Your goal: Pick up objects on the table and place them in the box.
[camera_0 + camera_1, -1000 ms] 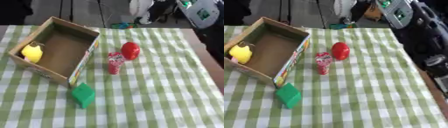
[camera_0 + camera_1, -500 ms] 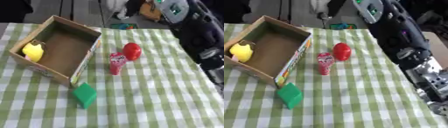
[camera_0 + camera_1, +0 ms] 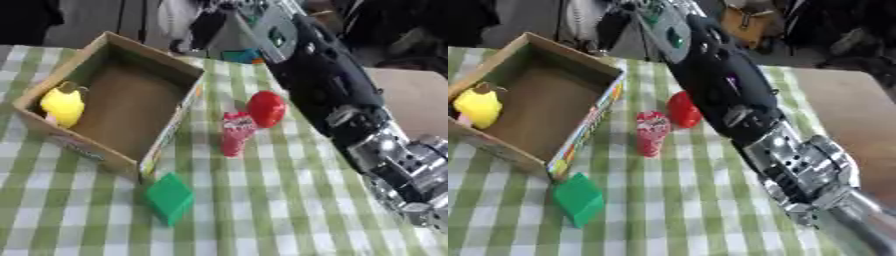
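An open cardboard box point(image 3: 180, 120) lies at the left on the green-checked cloth. A yellow rounded thing point(image 3: 63, 104) rests inside at its left end. To the right of the box stands a slim red and white packet point(image 3: 234, 133), and a red rounded object point(image 3: 266, 108) sits just behind it. A green block point(image 3: 171, 197) lies in front of the box's near corner. My right arm point(image 3: 728, 95), black with silver joints point(image 3: 802, 167), slants from the top middle down to the lower right corner, passing close beside the red object. Only my right hand shows, at the top middle.
The table's bare brown edge point(image 3: 846, 100) runs along the right of the cloth. Dark equipment and stands crowd the far side. Open cloth lies in front of the packet and to the right of the green block.
My right arm has swung down from the top right into the picture and now spans the table's right side. The view has shifted a little; the objects stay where they were.
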You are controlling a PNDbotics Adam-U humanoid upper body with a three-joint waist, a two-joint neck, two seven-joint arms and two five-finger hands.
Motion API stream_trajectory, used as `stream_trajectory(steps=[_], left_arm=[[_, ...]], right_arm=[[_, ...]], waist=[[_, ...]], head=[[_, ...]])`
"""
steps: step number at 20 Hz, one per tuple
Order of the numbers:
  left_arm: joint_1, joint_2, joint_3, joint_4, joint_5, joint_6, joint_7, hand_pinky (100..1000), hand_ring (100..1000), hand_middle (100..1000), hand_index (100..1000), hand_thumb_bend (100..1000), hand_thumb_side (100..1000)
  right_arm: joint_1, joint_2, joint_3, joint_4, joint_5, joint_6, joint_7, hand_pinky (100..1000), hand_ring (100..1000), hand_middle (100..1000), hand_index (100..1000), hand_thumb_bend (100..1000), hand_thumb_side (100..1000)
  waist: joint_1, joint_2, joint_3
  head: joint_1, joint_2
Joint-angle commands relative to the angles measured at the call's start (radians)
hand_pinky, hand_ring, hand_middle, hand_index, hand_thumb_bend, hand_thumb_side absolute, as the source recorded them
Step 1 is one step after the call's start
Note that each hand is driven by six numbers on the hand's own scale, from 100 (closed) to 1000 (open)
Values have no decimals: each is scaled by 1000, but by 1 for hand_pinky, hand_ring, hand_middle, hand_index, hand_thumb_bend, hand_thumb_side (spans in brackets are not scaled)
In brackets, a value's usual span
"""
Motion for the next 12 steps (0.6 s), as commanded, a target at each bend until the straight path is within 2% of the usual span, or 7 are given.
stream_trajectory(steps=[1, 7, 12], left_arm=[[-29, -6, -7, -14, 14, -3, -13, 723, 576, 651, 706, 100, 1000], [-60, -33, -19, -14, 36, -6, -31, 723, 577, 651, 705, 100, 1000], [-76, -51, -23, -14, 49, -6, -43, 723, 576, 651, 706, 100, 1000]], right_arm=[[-40, 37, -37, 42, 93, 6, -66, 100, 423, 513, 547, 100, 118], [-47, 89, -86, 130, 203, 24, -187, 100, 419, 511, 545, 100, 120], [-37, 123, -99, 173, 275, 39, -266, 100, 422, 513, 548, 100, 119]], waist=[[9, -17, 16], [8, -5, 67], [5, 6, 101]], head=[[-45, -26], [-117, -40], [-162, -48]])
